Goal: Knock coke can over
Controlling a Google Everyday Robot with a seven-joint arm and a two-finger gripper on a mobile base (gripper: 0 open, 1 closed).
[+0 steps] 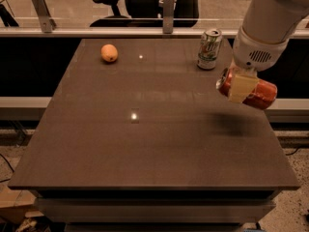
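Over the right edge of the table [145, 149], at about 3 o'clock from its middle, my gripper [240, 86] is hanging in the air and clamping the coke can [264, 94] across its body. I am holding the can sideways, its silver top pointing to 9 o'clock, and it is not touching the surface; its shadow [231, 123] is falling on the table just below. At 1 o'clock a white-and-green can [209, 49] is standing upright, near my gripper but apart from it. At 11 o'clock an orange fruit [109, 53] is lying, well apart. From the middle towards 6 and 9 o'clock the brown surface is giving wide room for moving. Behind the far edge a metal rail [96, 32] is running, with an office chair [111, 4] beyond it.
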